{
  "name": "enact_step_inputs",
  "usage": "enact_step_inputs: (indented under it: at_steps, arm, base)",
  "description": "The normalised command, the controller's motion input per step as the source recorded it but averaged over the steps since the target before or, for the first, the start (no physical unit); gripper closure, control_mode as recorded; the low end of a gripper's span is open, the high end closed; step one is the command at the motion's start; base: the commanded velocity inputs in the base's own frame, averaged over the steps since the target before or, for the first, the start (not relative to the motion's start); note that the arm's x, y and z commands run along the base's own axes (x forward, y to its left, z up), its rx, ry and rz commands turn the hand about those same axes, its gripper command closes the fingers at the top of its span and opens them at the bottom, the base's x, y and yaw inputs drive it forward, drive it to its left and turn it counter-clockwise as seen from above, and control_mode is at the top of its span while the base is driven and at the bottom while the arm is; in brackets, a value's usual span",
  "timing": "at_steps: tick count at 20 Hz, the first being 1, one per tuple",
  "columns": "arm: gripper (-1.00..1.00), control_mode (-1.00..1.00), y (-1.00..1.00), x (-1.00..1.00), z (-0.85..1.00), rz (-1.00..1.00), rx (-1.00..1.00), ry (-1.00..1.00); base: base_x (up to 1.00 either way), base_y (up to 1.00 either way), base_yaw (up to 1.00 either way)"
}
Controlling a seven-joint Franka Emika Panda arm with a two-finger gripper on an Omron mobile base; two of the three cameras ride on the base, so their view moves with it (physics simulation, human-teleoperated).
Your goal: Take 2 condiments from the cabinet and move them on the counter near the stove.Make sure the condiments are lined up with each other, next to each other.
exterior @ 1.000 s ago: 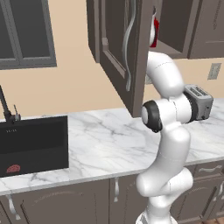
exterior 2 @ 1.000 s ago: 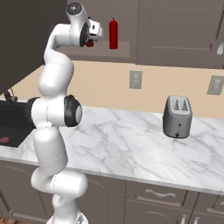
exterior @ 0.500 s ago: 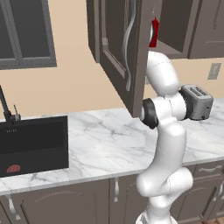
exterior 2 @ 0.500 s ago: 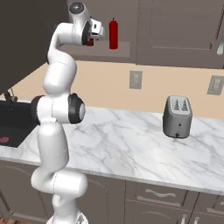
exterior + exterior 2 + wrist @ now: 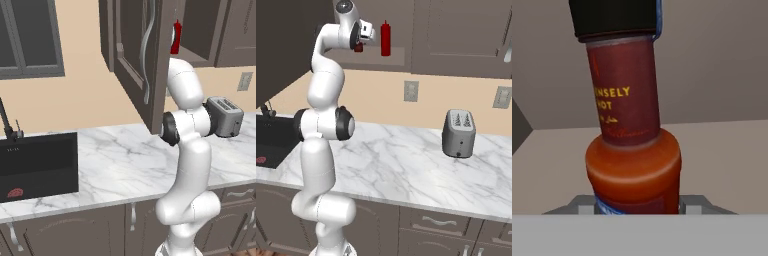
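I count two condiment bottles in the cabinet (image 5: 135, 60), one toaster (image 5: 458, 133) on the desk (image 5: 406, 167), one sink (image 5: 37, 165) and two wall outlets.

Bottle 1 — the slim all-red squeeze bottle (image 5: 386, 39) — stands upright on the cabinet shelf (image 5: 387, 56), free of the arm. From the left base view I see it as a red strip (image 5: 175, 37) just past the edge of the open door.

Bottle 2 — the reddish-brown sauce bottle (image 5: 631, 150) — sits directly ahead of the hand camera, very close. It has a dark cap, a dark red neck label with yellow lettering and an orange-red body. In the right base view it is a small red patch (image 5: 358, 48) at the hand, just left of the squeeze bottle and apart from it.

Fingers (image 5: 362, 44): they are raised to shelf height inside the cabinet, with the sauce bottle between them. In the hand view the bottle's body sits between two grey blocks at the bottom edge. I cannot tell from these views whether the fingers are pressed onto the bottle or stand slightly off it.

The cabinet door hangs open toward the arm. The desk carries the toaster, well to the right of the arm; the sink is set in at the left.
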Motion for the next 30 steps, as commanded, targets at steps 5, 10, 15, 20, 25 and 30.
enact_step_inputs:
  at_steps: [5, 10, 15, 20, 25, 30]
  arm:
    - [1.00, -1.00, 0.00, 0.00, 0.00, 0.00, 0.00, 0.00]
    - [1.00, -1.00, 0.00, 0.00, 0.00, 0.00, 0.00, 0.00]
    - [1.00, -1.00, 0.00, -0.15, -0.26, 0.00, 0.00, 0.00]
    - [1.00, -1.00, 0.00, -0.53, -0.39, 0.00, 0.00, -0.03]
    - [1.00, -1.00, 0.00, -0.73, -0.22, 0.00, 0.00, -0.11]
    - [1.00, -1.00, 0.00, -0.93, -0.13, 0.00, 0.01, -0.14]
  base:
    - [0.00, 0.00, 0.00]
    - [0.00, 0.00, 0.00]
    - [0.00, 0.00, 0.00]
    - [0.00, 0.00, 0.00]
    - [0.00, 0.00, 0.00]
    - [0.00, 0.00, 0.00]
